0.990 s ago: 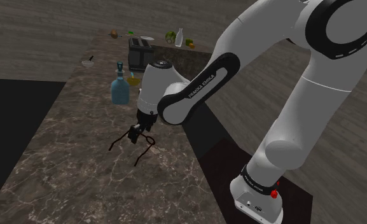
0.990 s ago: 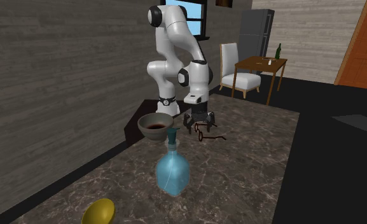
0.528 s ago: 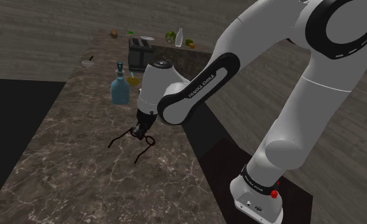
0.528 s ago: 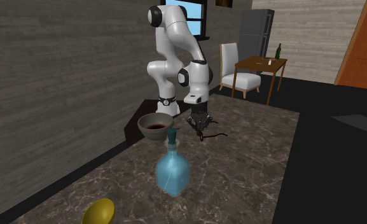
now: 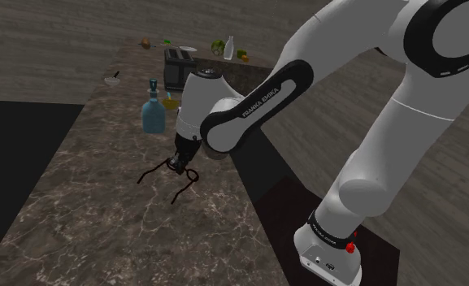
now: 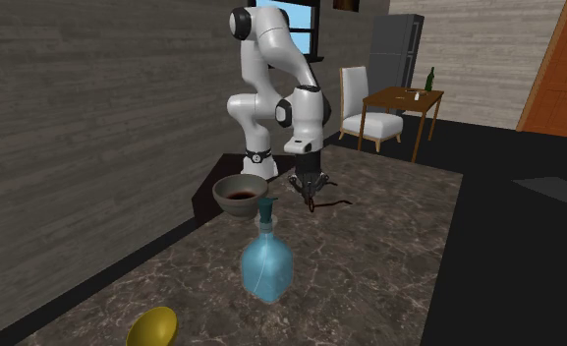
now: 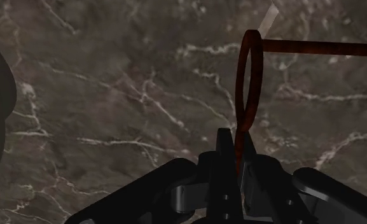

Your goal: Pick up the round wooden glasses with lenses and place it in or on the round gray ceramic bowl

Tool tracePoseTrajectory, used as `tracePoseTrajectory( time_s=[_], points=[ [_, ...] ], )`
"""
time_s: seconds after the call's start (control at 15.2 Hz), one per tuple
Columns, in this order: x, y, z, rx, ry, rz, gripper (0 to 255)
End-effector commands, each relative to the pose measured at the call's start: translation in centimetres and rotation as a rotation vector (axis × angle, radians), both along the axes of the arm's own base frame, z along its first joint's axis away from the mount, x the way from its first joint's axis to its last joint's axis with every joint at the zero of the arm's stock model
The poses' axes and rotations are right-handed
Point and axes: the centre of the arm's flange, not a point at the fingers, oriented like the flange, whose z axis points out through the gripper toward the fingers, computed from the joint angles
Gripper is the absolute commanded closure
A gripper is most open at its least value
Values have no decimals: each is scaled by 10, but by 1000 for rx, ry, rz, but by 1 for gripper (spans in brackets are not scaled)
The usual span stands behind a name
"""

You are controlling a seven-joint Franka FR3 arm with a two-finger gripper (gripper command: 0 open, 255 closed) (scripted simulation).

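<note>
A: Status on the gripper (image 5: 178,165)?
B: Clamped on the glasses (image 5: 190,175). In the wrist view the fingers are nearly together with the thin reddish-brown frame pinched between them at the gripper (image 7: 235,145). One round rim of the glasses (image 7: 249,83) stands up past the fingertips, and a temple runs off sideways from it.
A: Versus 1 s ago?
B: Back then the fingers stood apart, straddling the frame. By half a second ago they had closed. Same clamp now, but the hand sits a bit higher, and the forearm has tipped up in the shoulder view.
A: Glasses moved?
B: Slightly. In the second exterior view the glasses (image 6: 314,203) hang under the gripper (image 6: 309,187), a touch higher than before. The temples trail down toward the marble counter (image 6: 389,265). Can't tell if their tips are clear of it.
A: Bowl?
B: Grey bowl (image 6: 240,193), dark inside, on the counter just beside the gripper, on the second exterior view's left. It hasn't shifted. The glasses are not in it.
A: Anything else close by?
B: Blue bottle (image 6: 265,263), upright, nearer that camera than the grey bowl. Yellow bowl (image 6: 153,327) at that view's bottom edge. Both are where they were.
</note>
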Motion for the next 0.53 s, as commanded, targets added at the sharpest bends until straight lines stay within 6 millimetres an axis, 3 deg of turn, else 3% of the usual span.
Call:
tracePoseTrajectory(
  time_s=[0.0, 0.46],
  points=[
    [0, 0, 11, 0, 0, 0, 255],
    [0, 0, 48, 0, 0, 0, 255]
  ],
)
